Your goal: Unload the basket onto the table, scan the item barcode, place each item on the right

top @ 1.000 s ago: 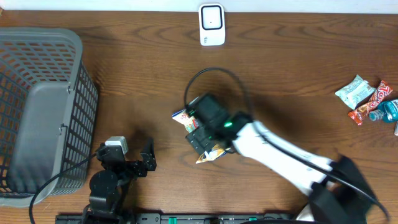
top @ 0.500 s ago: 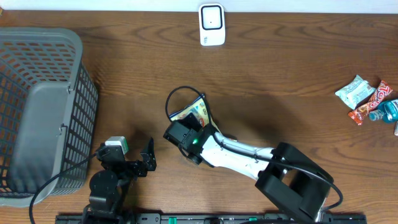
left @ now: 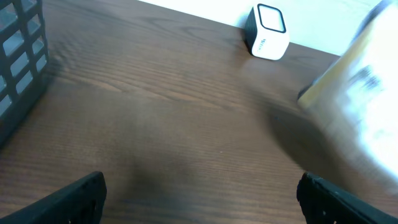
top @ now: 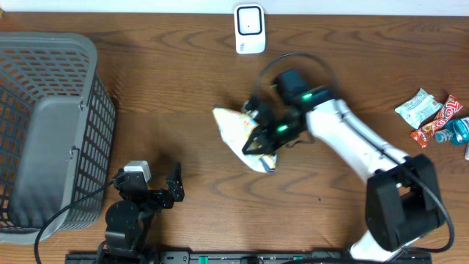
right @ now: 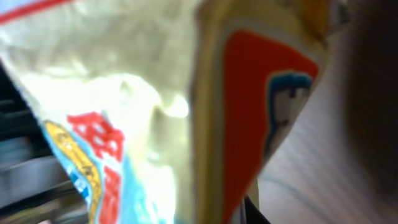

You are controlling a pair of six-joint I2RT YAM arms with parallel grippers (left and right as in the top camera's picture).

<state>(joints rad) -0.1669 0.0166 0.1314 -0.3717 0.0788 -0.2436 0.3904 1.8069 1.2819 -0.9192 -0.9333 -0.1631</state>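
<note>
Since the earlier frame, snack packet [top: 233,126] and right gripper [top: 260,141] have been swung rightward and up, nearer the scanner [top: 249,29]. Packet is pinched near its middle by jaws closed almost fully, and appears lifted clear of the table [top: 146,88]. Left gripper [top: 174,192] is parked low, spread wide, nothing held. Barcode face cannot be made out; the wrist view is blurred. Risk noted: a thin pinch on slick film could be lost in a fast swing, or the code presented facing away from the scanner.
</note>
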